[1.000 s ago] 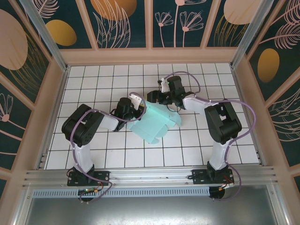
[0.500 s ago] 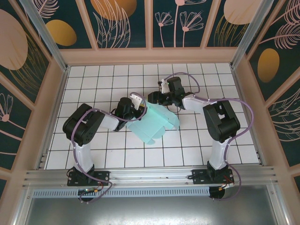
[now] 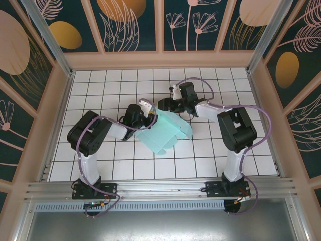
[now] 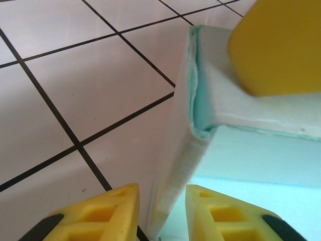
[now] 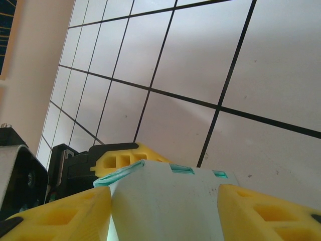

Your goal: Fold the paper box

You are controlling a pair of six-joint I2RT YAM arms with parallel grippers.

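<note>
The paper box, pale mint-green card partly folded up, lies mid-table between both arms. My left gripper is at its left edge. In the left wrist view my left gripper is open astride an upright wall of the paper box, with a gap on each side. A yellow finger of the right gripper presses on the adjoining wall. My right gripper is at the far corner. In the right wrist view my right gripper is shut on the paper box across its width, both pads touching.
White tiled table with black grid lines, fenced by wooden walls on three sides. Both arm bases sit at the near edge. The left gripper's yellow finger shows just behind the box in the right wrist view.
My left jaws have opened off the box wall. My right jaws have narrowed onto the box, which has shifted slightly to the left.
</note>
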